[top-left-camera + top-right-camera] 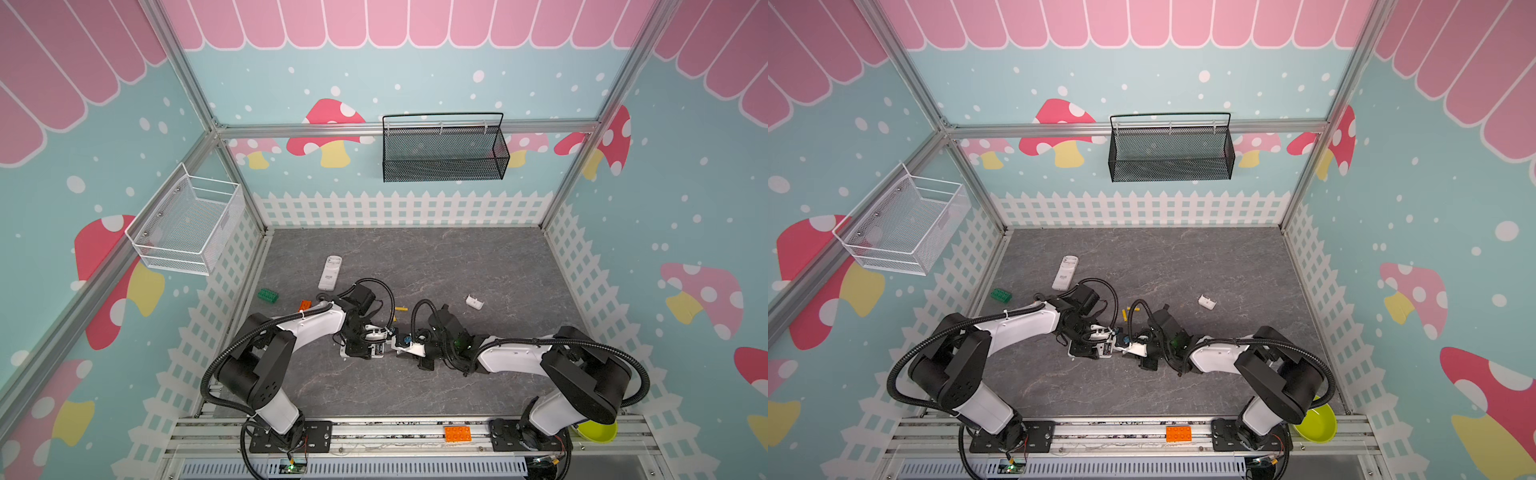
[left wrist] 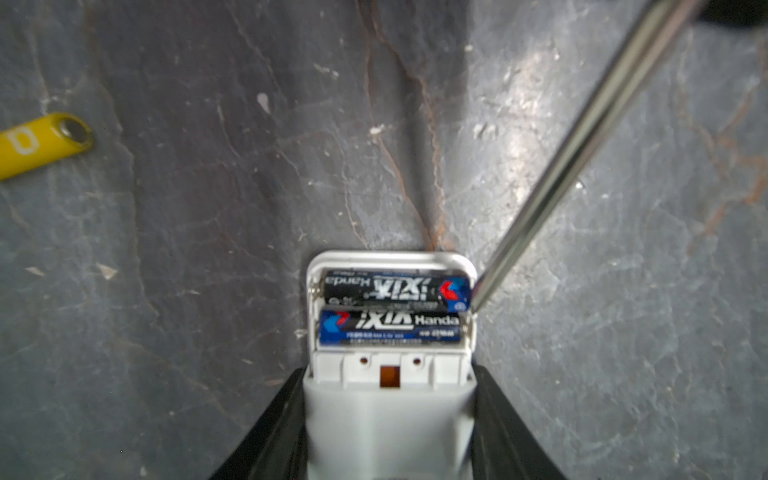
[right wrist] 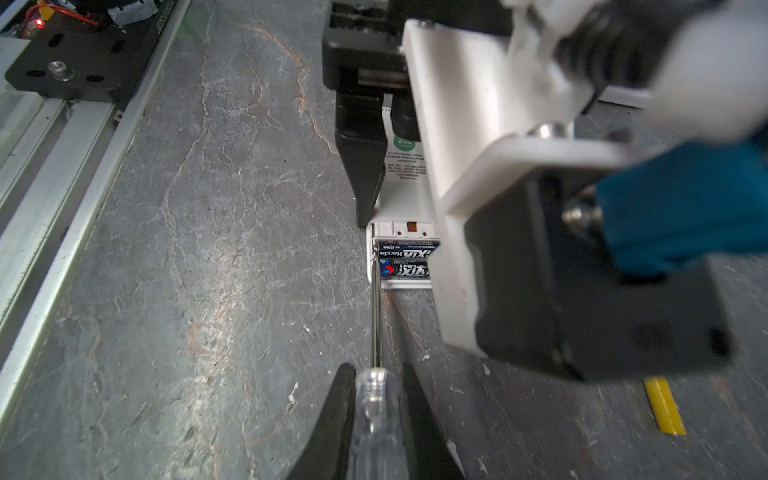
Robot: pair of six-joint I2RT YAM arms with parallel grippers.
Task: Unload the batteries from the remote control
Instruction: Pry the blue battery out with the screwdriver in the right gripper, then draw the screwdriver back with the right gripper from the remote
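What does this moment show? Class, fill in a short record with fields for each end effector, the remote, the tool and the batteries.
Left end effector: shut on the white remote, battery bay uncovered
Right end effector: shut on the clear-handled screwdriver
Tool tip: at one end of the outer black battery, by the bay's edge
In the bay: two black batteries, side by side
On the table: yellow batteries, apart from the remote
Task status: unfinished, both black ones not yet out
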